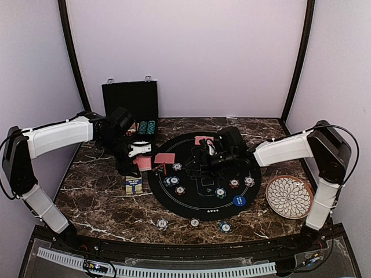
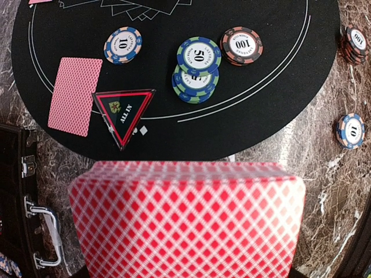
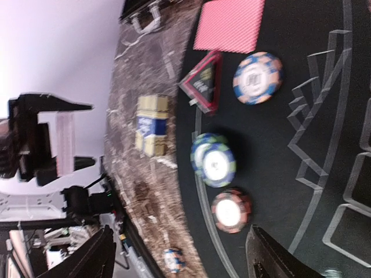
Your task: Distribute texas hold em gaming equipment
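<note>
The left gripper [image 1: 141,155], clamped tight on a deck of red-backed cards [image 2: 185,223], hangs over the marble table [image 1: 98,202] just off the nine o'clock rim of the round black mat [image 1: 197,207], taking twelve o'clock as the far wall. The right gripper [image 3: 179,231], fingers spread wide and holding nothing, hovers over the mat just twelve-o'clock of its centre. Open marble runs from the seven o'clock rim to the table's left edge; a white plate [image 1: 288,197] sits at four. Along the mat's nine o'clock side lie stripe-edged chips [image 2: 199,63], a red triangle token [image 2: 123,113] and one face-down card [image 2: 75,95].
</note>
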